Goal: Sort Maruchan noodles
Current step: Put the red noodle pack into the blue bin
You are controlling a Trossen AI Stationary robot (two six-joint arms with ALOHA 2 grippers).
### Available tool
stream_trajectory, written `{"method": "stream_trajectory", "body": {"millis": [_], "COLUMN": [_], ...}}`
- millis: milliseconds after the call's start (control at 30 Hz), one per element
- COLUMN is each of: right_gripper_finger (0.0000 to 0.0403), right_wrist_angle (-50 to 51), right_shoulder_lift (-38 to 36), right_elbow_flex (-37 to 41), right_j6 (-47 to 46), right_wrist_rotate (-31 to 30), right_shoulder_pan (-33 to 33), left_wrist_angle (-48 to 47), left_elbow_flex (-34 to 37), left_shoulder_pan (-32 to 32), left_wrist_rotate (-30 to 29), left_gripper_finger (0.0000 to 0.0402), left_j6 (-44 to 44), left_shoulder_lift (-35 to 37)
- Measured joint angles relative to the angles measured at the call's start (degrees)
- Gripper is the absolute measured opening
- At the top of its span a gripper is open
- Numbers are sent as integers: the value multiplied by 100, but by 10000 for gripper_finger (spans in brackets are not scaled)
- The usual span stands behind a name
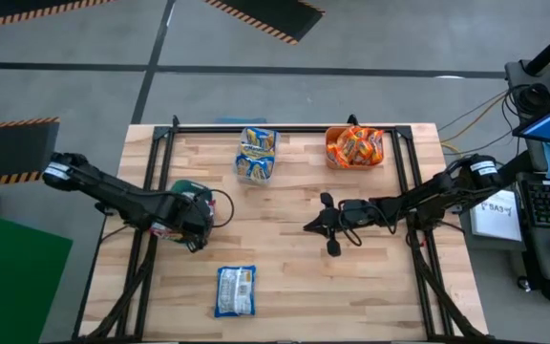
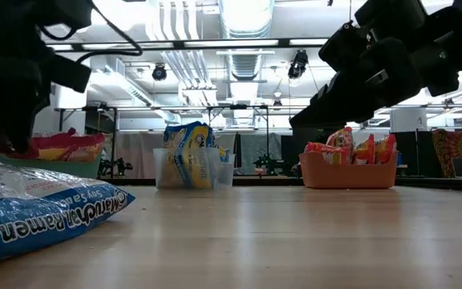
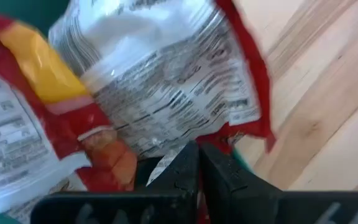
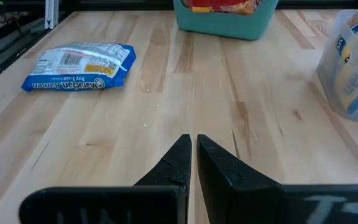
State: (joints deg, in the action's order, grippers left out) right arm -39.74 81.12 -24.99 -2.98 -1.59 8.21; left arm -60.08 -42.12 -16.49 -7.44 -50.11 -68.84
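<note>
Two tools are over the wooden table (image 1: 294, 287), and both have their fingers pressed together. The left tool (image 3: 197, 163) hangs at the teal bin (image 1: 191, 194), its tips right against the red-and-white ramen packets (image 3: 160, 81) that lie in there; whether it pinches one I cannot tell. The right tool (image 4: 193, 155) hovers above bare wood near the middle of the table, gripping nothing. Off to one side of it and well apart lies a single blue Maruchan packet (image 4: 79, 65), flat on the table, label up, on the table's near edge. Ahead of the right tool stands the teal bin, and beside it the clear bin (image 1: 257, 153) with blue-and-yellow packets (image 2: 188, 154) standing upright inside. The orange bin (image 1: 355, 146), stuffed with orange-red packets (image 2: 351, 148), sits at the far edge, just beyond the right arm.
</note>
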Motion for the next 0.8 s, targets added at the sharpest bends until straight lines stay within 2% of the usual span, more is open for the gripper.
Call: {"method": "stream_trajectory", "body": {"millis": [133,433,600,800], "right_gripper_finger": [18,18,18,18], "right_wrist_angle": [1,2,2,4], "right_shoulder_lift": [0,0,0,0], "right_elbow_flex": [0,0,0,0], "right_j6": [0,-63,-109,-181], "right_wrist_rotate": [-2,-8,-8,-6], "right_shoulder_pan": [0,1,0,0], "left_wrist_angle": [-243,-1574,-1791,-1451], "left_elbow_flex": [-382,-1400,-1408,-943], "left_shoulder_pan": [0,-226,-424,-503], "left_wrist_rotate": [-41,-221,-57,-57], "left_gripper_finger": [0,0,0,0], "left_j6": [133,98,-125,-316], "left_shoulder_lift": [-9,35,43,44]}}
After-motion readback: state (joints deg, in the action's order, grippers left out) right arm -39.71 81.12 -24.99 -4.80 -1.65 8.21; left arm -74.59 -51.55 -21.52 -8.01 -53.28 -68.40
